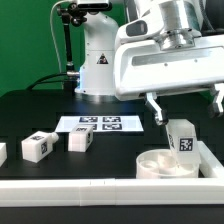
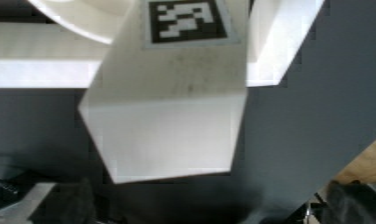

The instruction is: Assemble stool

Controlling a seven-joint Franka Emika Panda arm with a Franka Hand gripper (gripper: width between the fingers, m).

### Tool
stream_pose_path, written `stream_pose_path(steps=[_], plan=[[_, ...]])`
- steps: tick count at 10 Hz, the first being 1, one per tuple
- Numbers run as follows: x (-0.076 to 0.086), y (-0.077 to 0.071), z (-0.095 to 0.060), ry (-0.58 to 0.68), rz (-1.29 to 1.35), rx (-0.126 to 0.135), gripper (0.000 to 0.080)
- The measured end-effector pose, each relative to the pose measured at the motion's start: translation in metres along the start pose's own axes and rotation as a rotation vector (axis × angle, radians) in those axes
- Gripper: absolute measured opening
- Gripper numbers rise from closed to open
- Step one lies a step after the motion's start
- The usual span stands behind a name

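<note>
Leg-fitting step: gripper [image 1: 186, 112] spread wide, hovering over a stool leg [image 1: 181, 138] standing in the round seat [image 1: 166, 165] at the table's [image 1: 40, 110] front corner; next, close squarely and twist it home

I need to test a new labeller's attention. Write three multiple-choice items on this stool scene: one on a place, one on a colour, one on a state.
1. Where is the tagged leg below the claw?
A. lying flat at the table's near edge
B. upright at the round seat
C. lifted clear into the air

2. What colour is the table?
A. black
B. white
C. green

3. How is the claw?
A. shut on the leg
B. open
C. shut on nothing

Key:
1 B: the leg stands on end at the seat, at the exterior view's right.
2 A: the bare surface is black.
3 B: its fingers stand wide apart above the leg.
</note>
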State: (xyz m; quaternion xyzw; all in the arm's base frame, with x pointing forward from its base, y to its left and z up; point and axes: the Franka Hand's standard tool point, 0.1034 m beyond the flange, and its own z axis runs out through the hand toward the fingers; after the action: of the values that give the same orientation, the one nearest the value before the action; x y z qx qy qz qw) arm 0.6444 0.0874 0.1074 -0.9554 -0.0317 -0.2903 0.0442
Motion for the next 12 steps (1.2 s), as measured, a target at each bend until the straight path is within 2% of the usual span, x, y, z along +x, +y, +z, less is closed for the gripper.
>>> stream_pose_path(steps=[1, 3, 4, 6, 9, 12], plan=[[-0.003, -0.001, 0.001, -0.105, -0.001, 0.023, 0.0649], [0.004, 0.001, -0.002, -0.218, 0.008, 0.047, 0.0649], [0.000, -0.003, -0.003, -0.318, 0.018, 0.070, 0.0649], [0.000, -0.008, -0.005, -0.418, 0.021, 0.098, 0.0649], [0.001, -0.006, -0.003, -0.417, -0.057, 0.113, 0.0649], [0.006, -0.005, 0.000, -0.363, -0.383, 0.132, 0.0649]])
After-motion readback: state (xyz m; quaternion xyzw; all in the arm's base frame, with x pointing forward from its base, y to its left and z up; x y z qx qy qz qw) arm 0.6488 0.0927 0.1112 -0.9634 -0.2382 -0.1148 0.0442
